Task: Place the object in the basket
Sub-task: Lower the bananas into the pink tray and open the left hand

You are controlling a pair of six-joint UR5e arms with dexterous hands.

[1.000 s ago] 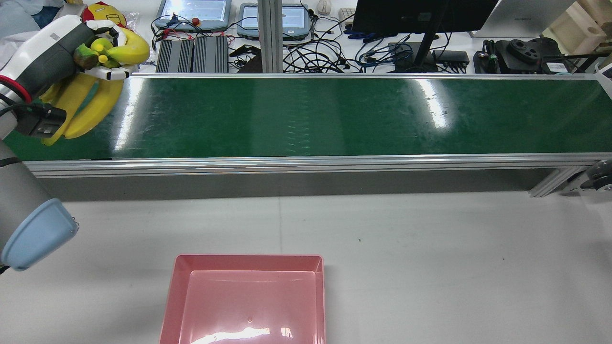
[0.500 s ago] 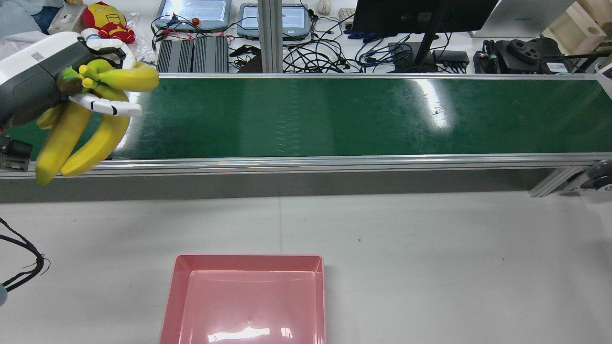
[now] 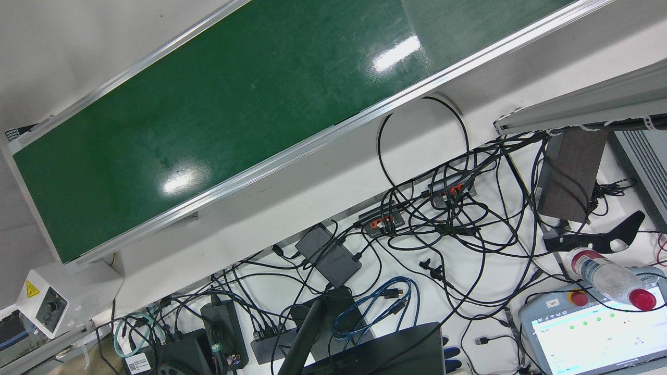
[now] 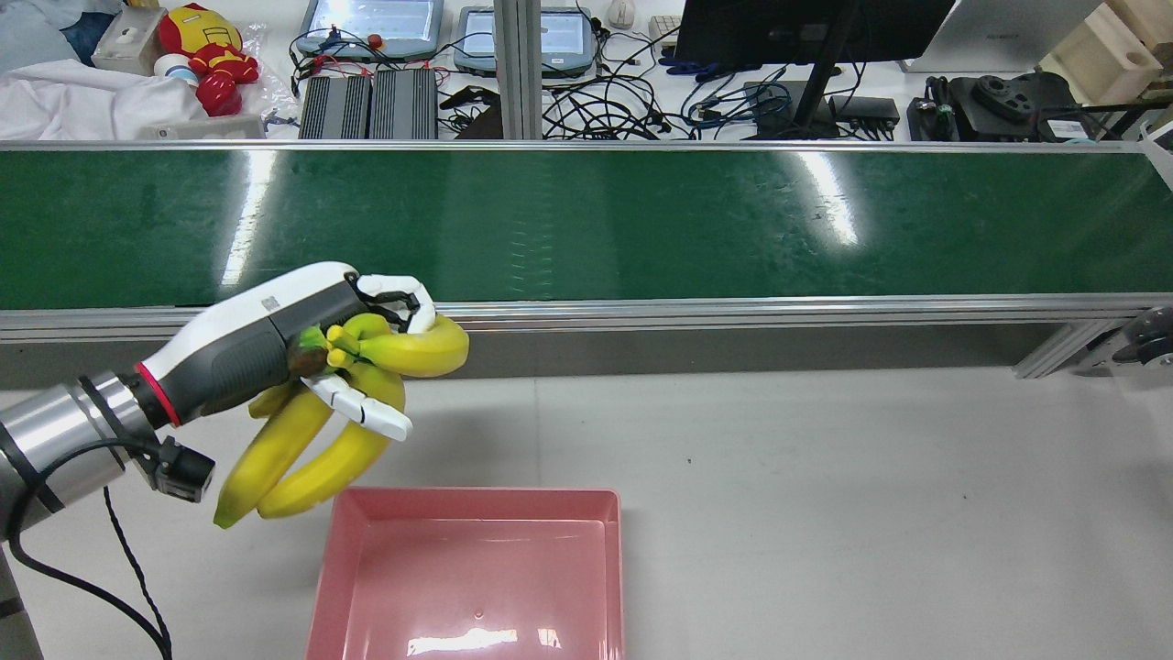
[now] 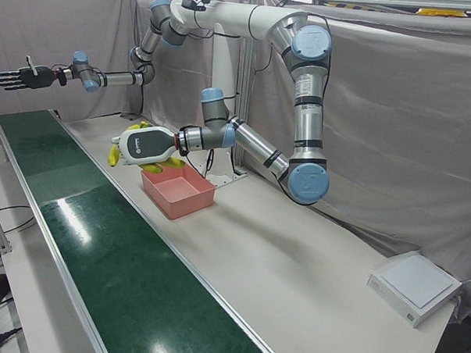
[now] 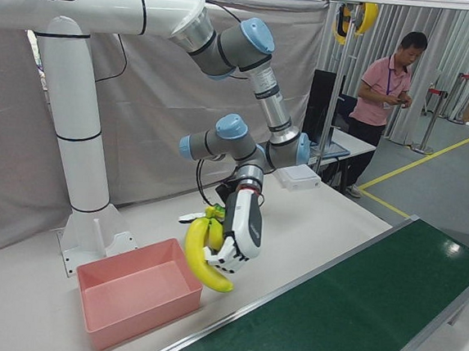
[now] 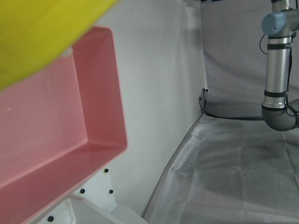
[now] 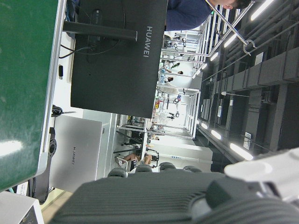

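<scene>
Rear view, left to right: left hand (image 4: 302, 353), reaching in horizontally from the left, fingers clasped around the bananas (image 4: 316, 440) at their stem; fruit hangs just above the pink basket's (image 4: 472, 573) left corner; right hand (image 5: 18, 78) out of frame.

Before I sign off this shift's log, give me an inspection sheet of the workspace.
Surface: white table, bare; green belt, nothing on it.
Job's things: bananas held above the table, beside the pink basket; basket holds nothing.
Clutter: toy, tablets and monitor behind the belt.
Hands: left hand shut on bananas; right hand open, raised over the belt's far end.
Cables: tangle behind the belt.
Surroundings: grey curtains; person at the desk.
</scene>
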